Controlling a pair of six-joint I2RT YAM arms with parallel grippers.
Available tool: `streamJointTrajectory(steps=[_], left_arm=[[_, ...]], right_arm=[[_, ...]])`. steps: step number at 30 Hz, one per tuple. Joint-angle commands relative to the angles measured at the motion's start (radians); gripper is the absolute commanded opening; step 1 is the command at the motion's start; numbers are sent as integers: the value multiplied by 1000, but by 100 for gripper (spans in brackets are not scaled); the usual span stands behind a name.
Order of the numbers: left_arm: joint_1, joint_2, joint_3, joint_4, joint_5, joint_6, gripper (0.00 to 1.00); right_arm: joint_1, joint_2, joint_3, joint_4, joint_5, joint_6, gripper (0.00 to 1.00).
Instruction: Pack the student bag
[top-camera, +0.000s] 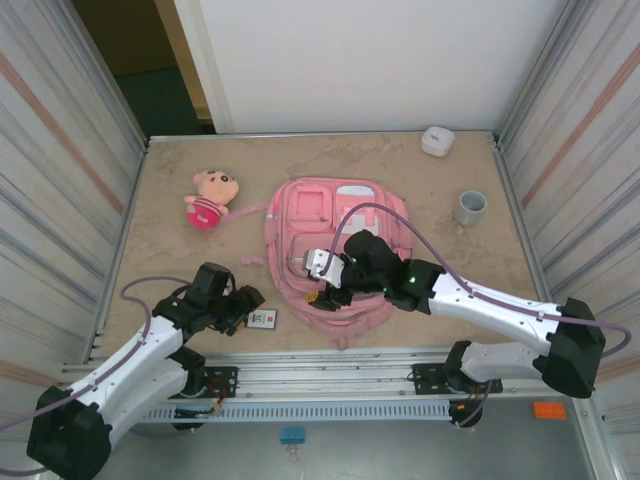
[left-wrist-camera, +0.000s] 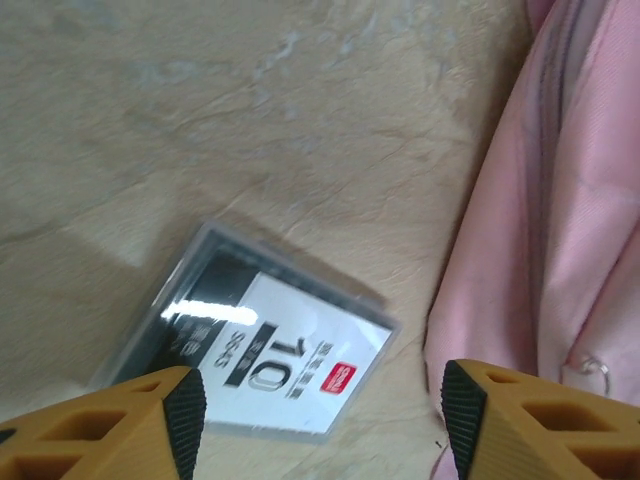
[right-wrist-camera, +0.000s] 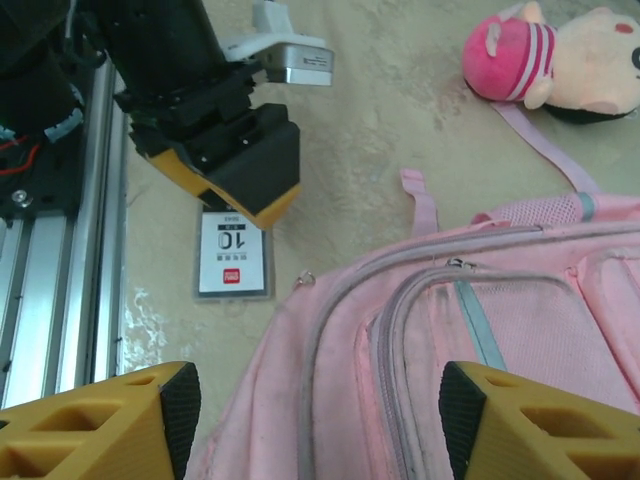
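Hovering spread, your left claw (left-wrist-camera: 322, 420) flanks the clear "10" case (left-wrist-camera: 262, 345), near edge hidden, student bag (left-wrist-camera: 560, 230) just beside; right claw (right-wrist-camera: 320, 410) spread above the bag.

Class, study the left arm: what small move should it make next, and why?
Probably lower the left end effector straight down onto the clear box: it stands open, and the box lies flat on the table below it, beside the student bag, ungripped.

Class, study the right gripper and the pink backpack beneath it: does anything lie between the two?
Nothing visible does. The open right gripper hangs over the student bag, above its zipped front. The labelled case and plush doll lie beside the bag, not under the gripper.
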Motion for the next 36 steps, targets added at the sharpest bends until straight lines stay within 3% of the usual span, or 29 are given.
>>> streamJointTrajectory(steps=[1,8,13,16,19,22,30,36], left_arm=[[-10,40,-30,101,-18,-25,65],[0,153,-62,207,-101,4,65],[58,196,-21,257,-99,43,67],[83,165,43,197,-103,86,72],[127,96,110,84,-132,139,84],[226,36,146,0,-127,205,89],[592,0,167,-55,77,362,90],[711,22,184,-50,139,409,91]], right_arm=[[23,36,-17,46,11,41,67],[85,136,14,55,25,60,69],[125,209,40,79,44,85,72],[136,264,61,89,51,95,74],[148,332,109,79,66,92,75],[162,424,182,56,79,75,76],[171,696,446,-58,91,-1,77],[171,857,618,-166,62,-13,77]])
